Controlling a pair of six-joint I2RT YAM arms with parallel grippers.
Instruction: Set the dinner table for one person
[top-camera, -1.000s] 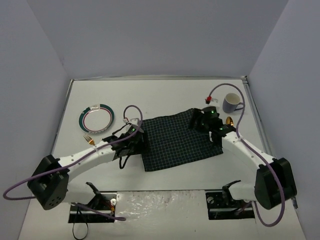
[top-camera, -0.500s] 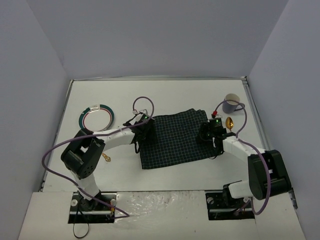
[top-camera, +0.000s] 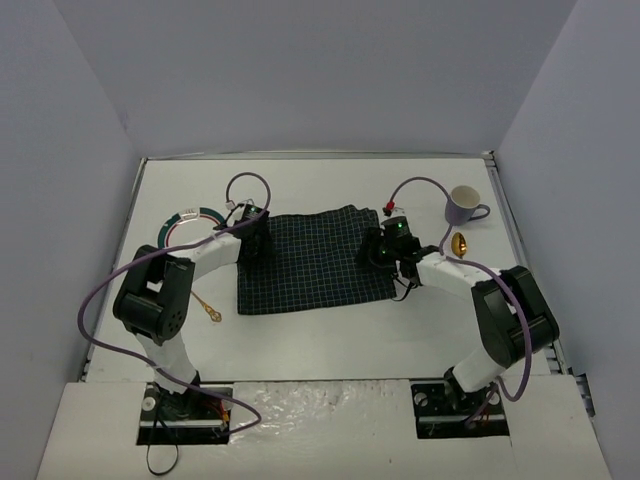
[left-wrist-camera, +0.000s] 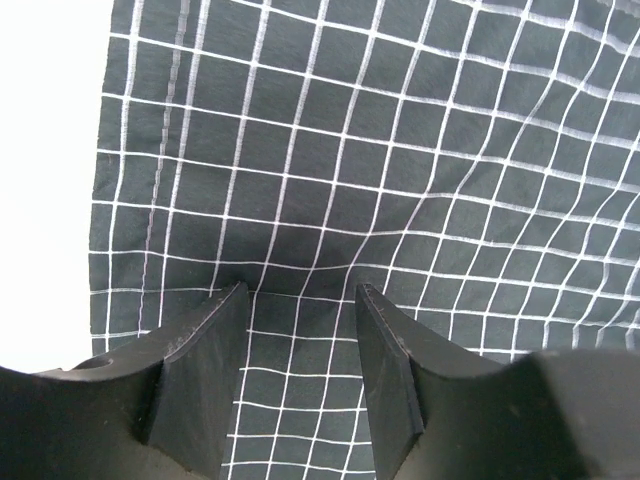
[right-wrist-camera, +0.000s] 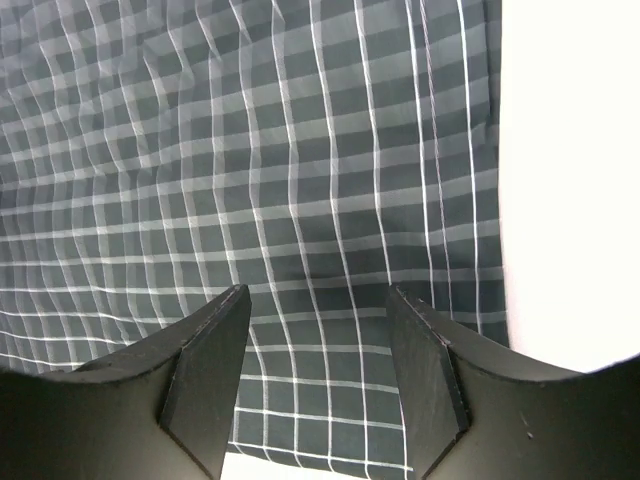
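Observation:
The dark green-blue checked cloth (top-camera: 305, 262) lies spread flat on the white dinner table (top-camera: 330, 335). My left gripper (top-camera: 252, 241) is partly closed, with its fingertips down on the cloth's left edge; the left wrist view shows the cloth (left-wrist-camera: 400, 150) puckering between the partly closed gripper (left-wrist-camera: 300, 292). My right gripper (top-camera: 378, 250) is open on the cloth's right edge; the right wrist view shows the cloth (right-wrist-camera: 250, 150) under the open gripper (right-wrist-camera: 318, 294). Neither gripper holds anything.
A green-rimmed plate (top-camera: 180, 225) sits at the left, partly behind the left arm. A gold fork (top-camera: 208, 309) lies near the left arm. A pale mug (top-camera: 462, 205) and a gold spoon (top-camera: 459, 244) are at the right. Table walls close in on three sides.
The cloth has slid left and towards the back and lies squarer. Both grippers moved left with it, and both arms have folded in.

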